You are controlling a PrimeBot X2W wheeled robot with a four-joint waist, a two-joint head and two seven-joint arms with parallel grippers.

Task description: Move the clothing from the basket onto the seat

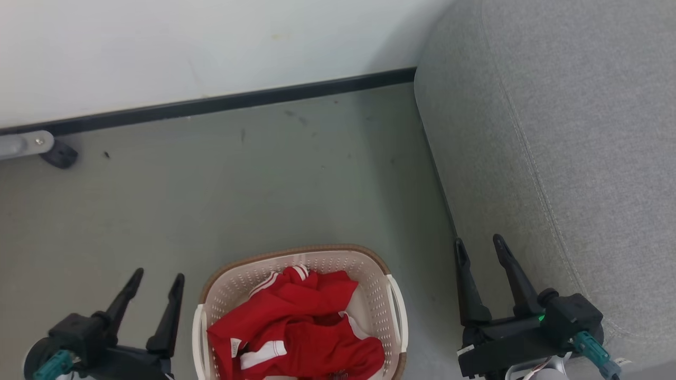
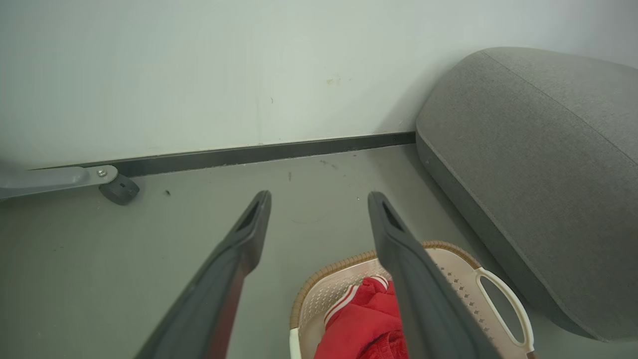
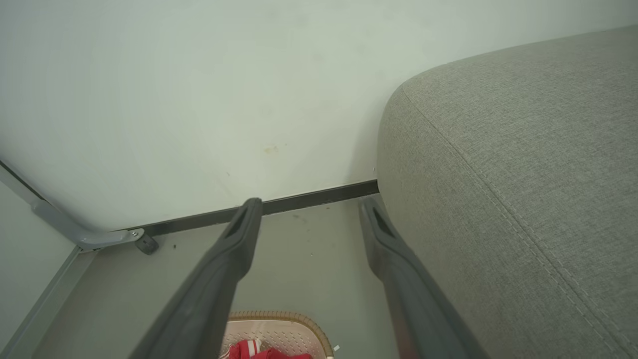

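Two splayed tools [image 1: 159, 274] [image 1: 478, 240], seemingly level.

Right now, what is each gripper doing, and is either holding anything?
Left gripper: open, holding nothing, beside the basket.
Right gripper: open, holding nothing, beside the seat.

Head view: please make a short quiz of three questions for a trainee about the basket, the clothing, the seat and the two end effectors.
1. True or false: the red clothing lies inside the basket, and none of it is on the seat.
2. Choose one. On which side of the basket is the seat? A: the robot's left. B: the robot's right. C: under the basket.
3. Fill in the word: the left end effector and the right end effector are both ____ and hold nothing.

Key: 1 true; 2 B; 3 open.
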